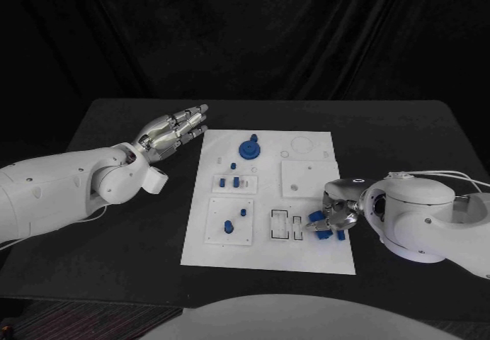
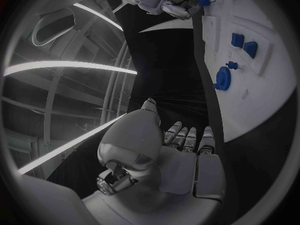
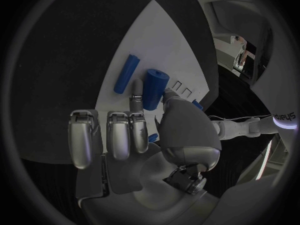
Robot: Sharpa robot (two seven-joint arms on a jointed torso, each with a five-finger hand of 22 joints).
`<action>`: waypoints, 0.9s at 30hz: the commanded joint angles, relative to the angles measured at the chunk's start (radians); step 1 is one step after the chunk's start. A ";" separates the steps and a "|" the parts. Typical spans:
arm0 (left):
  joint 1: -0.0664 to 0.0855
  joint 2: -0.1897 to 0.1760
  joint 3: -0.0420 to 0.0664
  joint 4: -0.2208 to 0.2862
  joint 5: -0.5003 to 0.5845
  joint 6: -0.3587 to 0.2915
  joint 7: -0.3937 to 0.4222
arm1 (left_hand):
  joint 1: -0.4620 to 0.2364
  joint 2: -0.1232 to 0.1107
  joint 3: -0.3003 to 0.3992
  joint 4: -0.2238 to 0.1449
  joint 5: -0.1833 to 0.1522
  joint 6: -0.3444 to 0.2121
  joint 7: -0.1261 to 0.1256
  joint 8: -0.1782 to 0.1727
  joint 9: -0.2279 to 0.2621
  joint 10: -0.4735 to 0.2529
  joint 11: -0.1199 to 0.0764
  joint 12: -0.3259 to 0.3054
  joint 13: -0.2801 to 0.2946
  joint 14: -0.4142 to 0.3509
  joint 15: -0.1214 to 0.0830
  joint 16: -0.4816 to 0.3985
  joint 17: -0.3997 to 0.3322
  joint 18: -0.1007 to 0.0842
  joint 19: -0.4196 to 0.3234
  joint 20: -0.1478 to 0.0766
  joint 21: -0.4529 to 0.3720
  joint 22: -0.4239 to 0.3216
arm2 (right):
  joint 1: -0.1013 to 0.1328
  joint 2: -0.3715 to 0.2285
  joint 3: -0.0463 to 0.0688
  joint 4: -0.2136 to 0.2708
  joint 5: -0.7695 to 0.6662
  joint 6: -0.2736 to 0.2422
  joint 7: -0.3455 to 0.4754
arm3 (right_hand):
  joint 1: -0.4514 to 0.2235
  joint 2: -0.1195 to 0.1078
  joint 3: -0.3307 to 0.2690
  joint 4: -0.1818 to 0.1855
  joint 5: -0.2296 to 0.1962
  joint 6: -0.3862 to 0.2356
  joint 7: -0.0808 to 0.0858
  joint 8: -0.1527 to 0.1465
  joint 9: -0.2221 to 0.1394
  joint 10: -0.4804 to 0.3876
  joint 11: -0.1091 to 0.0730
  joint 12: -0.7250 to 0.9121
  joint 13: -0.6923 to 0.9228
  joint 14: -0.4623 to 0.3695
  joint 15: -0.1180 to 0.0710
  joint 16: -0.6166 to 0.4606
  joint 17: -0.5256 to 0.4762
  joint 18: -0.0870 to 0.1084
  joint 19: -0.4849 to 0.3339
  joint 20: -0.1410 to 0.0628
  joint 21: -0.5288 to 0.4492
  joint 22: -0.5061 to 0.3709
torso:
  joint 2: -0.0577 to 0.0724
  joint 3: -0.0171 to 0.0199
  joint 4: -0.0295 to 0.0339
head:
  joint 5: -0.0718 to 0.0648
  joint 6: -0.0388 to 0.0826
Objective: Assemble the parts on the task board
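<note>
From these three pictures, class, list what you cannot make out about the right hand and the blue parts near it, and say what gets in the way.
- Head view: how the right hand holds the blue parts; its fingers cover them.
- Right wrist view: the lower end of the blue cylinder, behind the fingers.
- Left wrist view: the part in that hand is too small.

A word in dark letters, partly cut off and seemingly reading "sharpa", is showing on a white part of the robot, well apart from the task board (image 3: 134, 45).
</note>
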 commanded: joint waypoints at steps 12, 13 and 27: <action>-0.002 0.000 0.001 0.000 0.002 0.032 0.008 | 0.013 0.001 0.000 -0.014 0.017 0.002 0.008 0.006 0.002 0.000 0.012 -0.003 -0.001 0.001 0.009 -0.004 -0.002 0.008 0.002 0.010 -0.003 -0.001 | -0.008 0.006 -0.001 -0.003 0.124 -0.041 -0.035 | 0.168 0.032 0.073 -0.111 0.367 -0.079 -0.003 0.022 0.071 0.104 -0.014 0.003 0.264 0.104 -0.001 0.003 0.263 0.008 0.071 -0.005 -0.043 0.241 | 0.000 0.0007 -0.0014 | -0.004 0.000; -0.002 0.001 0.001 0.000 0.002 0.033 0.008 | 0.013 0.001 0.000 -0.014 0.018 0.003 0.008 0.006 0.002 0.000 0.012 -0.003 -0.001 0.001 0.009 -0.004 -0.002 0.008 0.002 0.010 -0.003 -0.001 | -0.008 0.006 -0.001 -0.003 0.150 -0.051 -0.031 | 0.170 0.034 0.077 -0.114 0.375 -0.081 -0.003 0.025 0.075 0.104 -0.013 0.003 0.264 0.104 -0.001 0.003 0.263 0.008 0.072 -0.004 -0.043 0.242 | 0.000 0.0008 -0.0014 | -0.004 0.000; -0.003 0.002 0.001 0.001 0.002 0.038 0.002 | 0.020 0.005 0.005 -0.025 0.033 0.005 0.012 0.008 0.002 0.000 0.016 -0.003 -0.001 0.001 0.013 -0.004 -0.002 0.008 0.002 0.014 -0.003 -0.001 | 0.018 -0.026 0.000 0.035 0.619 -0.257 0.053 | 0.164 0.043 0.185 -0.185 0.624 -0.114 -0.006 0.095 0.146 0.104 -0.019 0.003 0.264 0.103 -0.002 0.001 0.260 0.009 0.070 -0.005 -0.049 0.240 | -0.001 0.0002 -0.0015 | 0.003 0.000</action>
